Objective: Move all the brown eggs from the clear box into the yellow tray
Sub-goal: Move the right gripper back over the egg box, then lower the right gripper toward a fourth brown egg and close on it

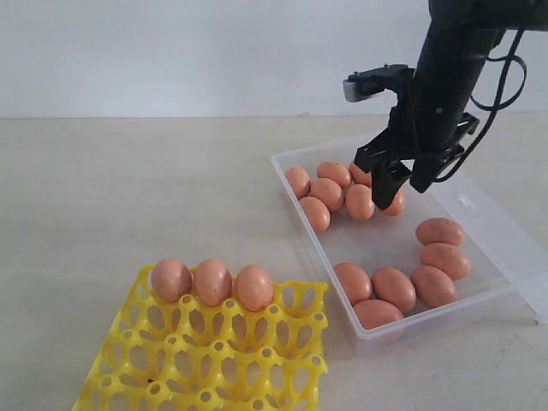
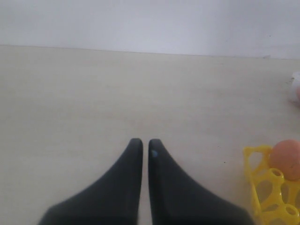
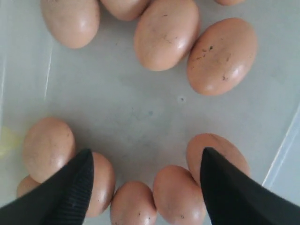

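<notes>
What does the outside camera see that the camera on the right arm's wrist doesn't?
Only the exterior view clearly shows the yellow tray, with three eggs sitting along one edge row, and the black arm reaching down. Only the right wrist view shows the tiny dark specks on the shells up close. Both show the brown eggs lying in the clear box, and the right gripper above them, open and holding nothing.
</notes>
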